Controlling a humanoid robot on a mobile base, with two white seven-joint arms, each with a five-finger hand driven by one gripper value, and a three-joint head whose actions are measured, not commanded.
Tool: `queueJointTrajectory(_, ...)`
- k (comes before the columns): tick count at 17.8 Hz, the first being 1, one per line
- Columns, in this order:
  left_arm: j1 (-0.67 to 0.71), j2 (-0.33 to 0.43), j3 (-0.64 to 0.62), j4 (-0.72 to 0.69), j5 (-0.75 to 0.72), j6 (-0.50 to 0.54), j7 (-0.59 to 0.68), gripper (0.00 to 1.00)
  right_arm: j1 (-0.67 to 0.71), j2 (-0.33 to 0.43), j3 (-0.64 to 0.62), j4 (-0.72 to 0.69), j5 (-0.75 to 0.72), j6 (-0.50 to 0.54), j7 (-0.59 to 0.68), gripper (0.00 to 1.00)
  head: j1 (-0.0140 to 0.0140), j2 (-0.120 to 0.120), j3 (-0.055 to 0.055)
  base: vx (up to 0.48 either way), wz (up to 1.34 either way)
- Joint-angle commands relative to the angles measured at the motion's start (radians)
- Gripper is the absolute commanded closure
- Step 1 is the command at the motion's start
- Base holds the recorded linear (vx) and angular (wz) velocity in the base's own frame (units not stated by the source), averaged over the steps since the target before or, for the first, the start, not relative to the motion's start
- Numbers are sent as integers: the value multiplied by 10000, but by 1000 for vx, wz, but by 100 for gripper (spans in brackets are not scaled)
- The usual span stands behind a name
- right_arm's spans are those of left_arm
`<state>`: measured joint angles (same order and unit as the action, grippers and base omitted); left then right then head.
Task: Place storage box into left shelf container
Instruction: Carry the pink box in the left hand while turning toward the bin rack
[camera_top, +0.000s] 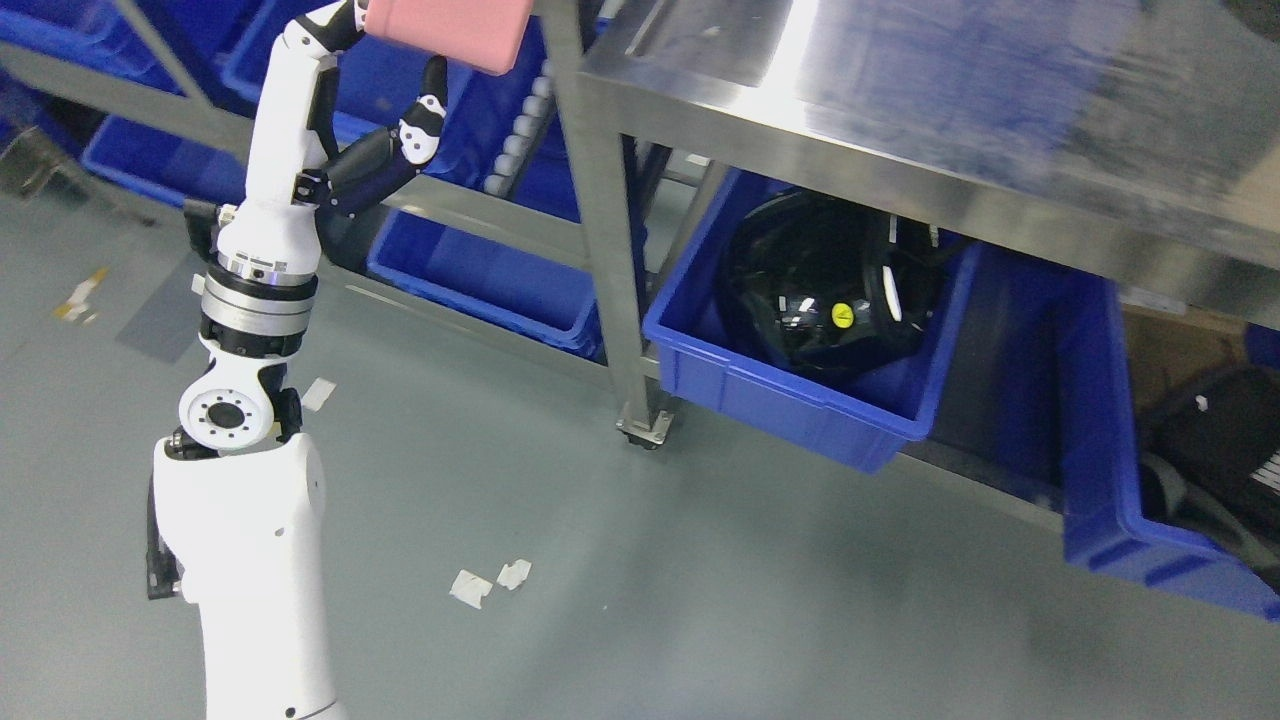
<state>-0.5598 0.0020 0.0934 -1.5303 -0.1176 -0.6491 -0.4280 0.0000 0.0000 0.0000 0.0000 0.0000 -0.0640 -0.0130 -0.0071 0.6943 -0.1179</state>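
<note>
Pink and smooth, the storage box (445, 32) sits at the top edge of the head view, partly cut off, held up by the robot's left hand (370, 90). The white left arm (255, 530) rises from the lower left, and its black-and-white thumb (428, 110) reaches up to the box's underside while the other fingers hold it from the far side at the top of the frame, so the hand is grasping the box. The box hangs in front of a shelf unit on the left, above and near several blue containers (480, 275) resting on grey metal rails. Just beside it on the right stands a steel table leg (605, 230) under a shiny steel tabletop (900, 90). Below that tabletop, 1 blue bin (790, 400) holds a glossy black helmet-like object (820, 285) bearing a small round yellow sticker (843, 316) (its mark is too small to read). A second blue bin (1110, 470) lies further right. Scraps of white paper (488, 582) lie on the grey floor (700, 600). No readable writing shows anywhere.
</note>
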Motion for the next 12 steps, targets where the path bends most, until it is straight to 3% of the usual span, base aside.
queueJointTrajectory(1,886,154,-1285,-803,317,-181,-15,98,-62,-175,-30,-175,-15,-5,-8,0,0,0,0,-39,838)
queueJointTrajectory(8,2221,154,-1670,-819,317,-137,-30,98,-62,-175,-30,-175,-15,-5,7,0,0,3,0,17,1121)
queueJointTrajectory(12,2775,154,-1685,-803,317,-151,-30,98,-62,-175,-30,-175,-15,-5,7,0,0,4,0,162,1445)
